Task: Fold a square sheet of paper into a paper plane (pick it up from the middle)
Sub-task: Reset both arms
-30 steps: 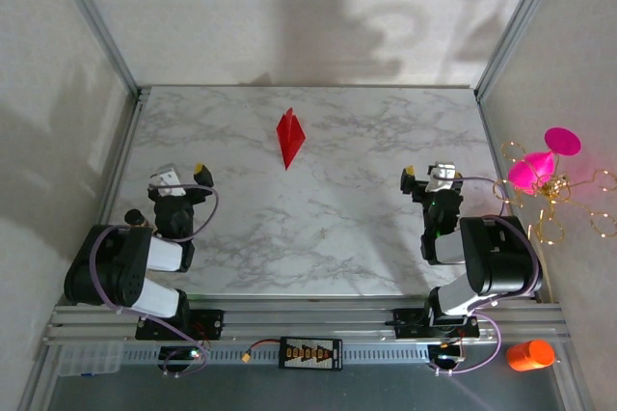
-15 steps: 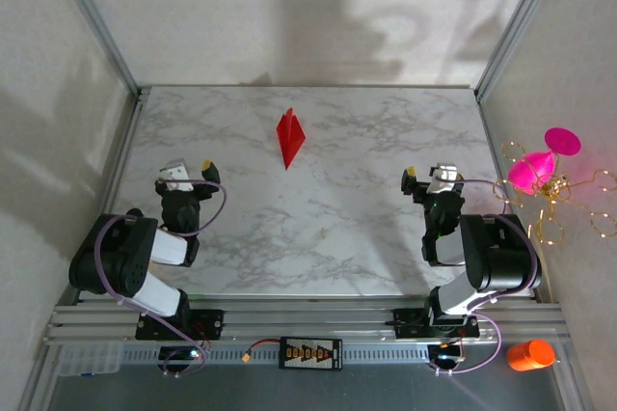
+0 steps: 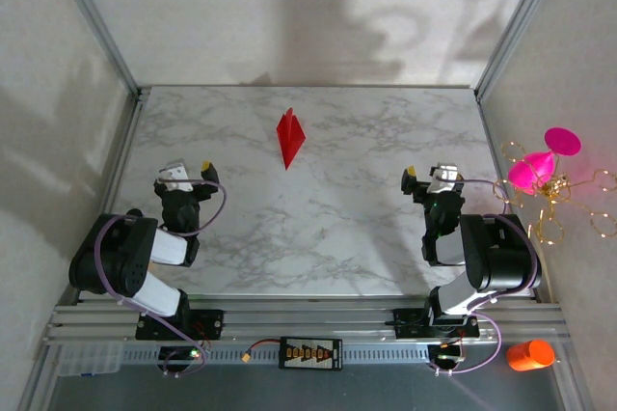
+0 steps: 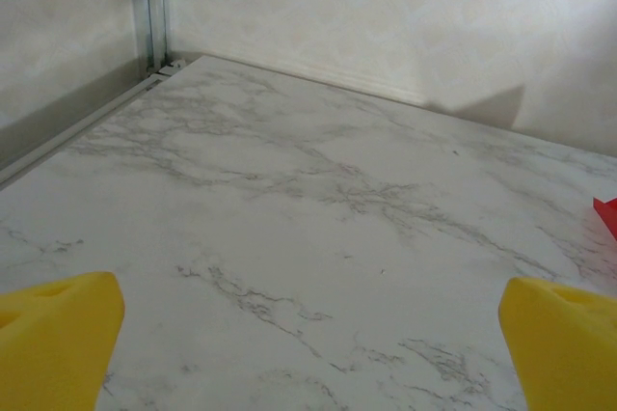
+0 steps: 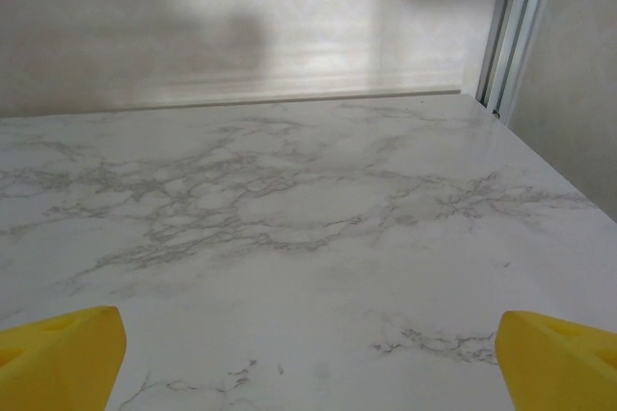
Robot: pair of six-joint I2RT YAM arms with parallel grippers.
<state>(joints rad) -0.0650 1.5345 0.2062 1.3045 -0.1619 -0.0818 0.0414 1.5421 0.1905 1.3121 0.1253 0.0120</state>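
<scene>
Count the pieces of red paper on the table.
1. The paper plane lies on the table, toward the far edge and slightly left of centre. Nothing visible suggests another piece is hidden.

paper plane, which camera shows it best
The top external view: the paper plane lies whole on the marble table, its slim pointed shape clear. The left wrist view catches a red corner of it at the frame's right edge.

bright, soft light, blurry grey shadows across the back wall (image 3: 318,15) (pale glare in the right wrist view)
</scene>
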